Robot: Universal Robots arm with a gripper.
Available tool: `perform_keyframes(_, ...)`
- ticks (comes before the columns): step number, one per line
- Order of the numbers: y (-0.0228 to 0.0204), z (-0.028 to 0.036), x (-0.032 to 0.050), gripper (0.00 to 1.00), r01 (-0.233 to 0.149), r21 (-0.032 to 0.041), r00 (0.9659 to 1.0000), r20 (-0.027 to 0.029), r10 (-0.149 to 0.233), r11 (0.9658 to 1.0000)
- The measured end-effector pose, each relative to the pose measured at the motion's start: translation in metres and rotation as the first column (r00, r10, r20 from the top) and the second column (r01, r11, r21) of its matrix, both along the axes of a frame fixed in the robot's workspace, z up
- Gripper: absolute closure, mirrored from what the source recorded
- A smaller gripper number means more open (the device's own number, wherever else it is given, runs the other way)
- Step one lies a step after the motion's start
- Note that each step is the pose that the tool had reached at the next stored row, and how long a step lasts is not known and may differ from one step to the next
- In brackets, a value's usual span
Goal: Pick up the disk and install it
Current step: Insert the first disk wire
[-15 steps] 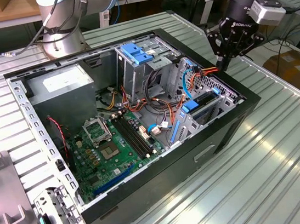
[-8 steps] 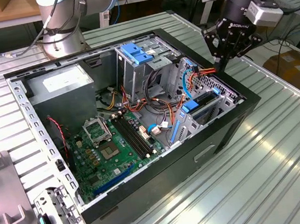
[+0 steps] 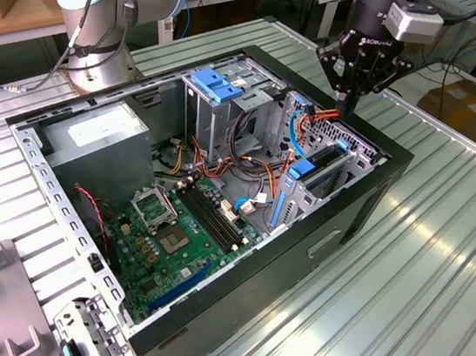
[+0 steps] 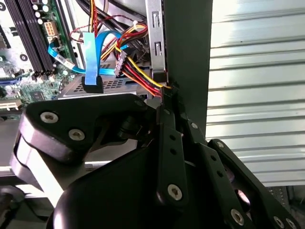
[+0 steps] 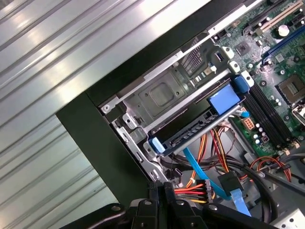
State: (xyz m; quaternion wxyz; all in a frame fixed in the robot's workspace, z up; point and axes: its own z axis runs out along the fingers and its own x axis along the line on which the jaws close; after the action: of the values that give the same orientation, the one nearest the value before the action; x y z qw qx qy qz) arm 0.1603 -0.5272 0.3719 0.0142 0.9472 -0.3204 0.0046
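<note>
The gripper [image 4: 169, 90] was held low over the right-hand edge of the open computer case [image 3: 373, 200]. Its two thin fingers were nearly shut. No disk was held between them. In both wrist views the tip was set right at a bunch of red, yellow and black wires [image 5: 190, 192]. A wire was most likely pinched.

Just past the wires, a blue flat cable's plug hung loose. Beside it, a dark flat thing between blue rails [image 5: 190, 133] was seen sitting in a slot of the case. It was judged to be the disk, already pushed into its place, though its label was hidden.

So the picking up was judged done, and the work was judged to be at the plugs behind the disk. A slow, gentle touch was called for there, so that no wire was tugged.

Farther off, the green board [image 3: 175, 230] and the tall cage [image 3: 213, 85] were left alone.
</note>
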Motion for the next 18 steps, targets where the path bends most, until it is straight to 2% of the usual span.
perform_keyframes(7, 0.0000, 0.0000, -0.0067, 0.84, 0.015, 0.0000, 0.9999, 0.0000, -0.015, 0.9999)
perform_keyframes(9, 0.0000, 0.0000, -0.0068, 0.84, 0.059, 0.0001, 0.9983, 0.0000, -0.059, 0.9983)
perform_keyframes(10, 0.0000, 0.0000, -0.0068, 0.84, 0.092, 0.0000, 0.9958, 0.0000, -0.092, 0.9958)
perform_keyframes(11, 0.0000, 0.0000, -0.0068, 0.84, 0.099, 0.0000, 0.9951, 0.0000, -0.099, 0.9951)
perform_keyframes(18, 0.0000, 0.0000, -0.0068, 0.84, 0.102, 0.0000, 0.9948, 0.0000, -0.102, 0.9948)
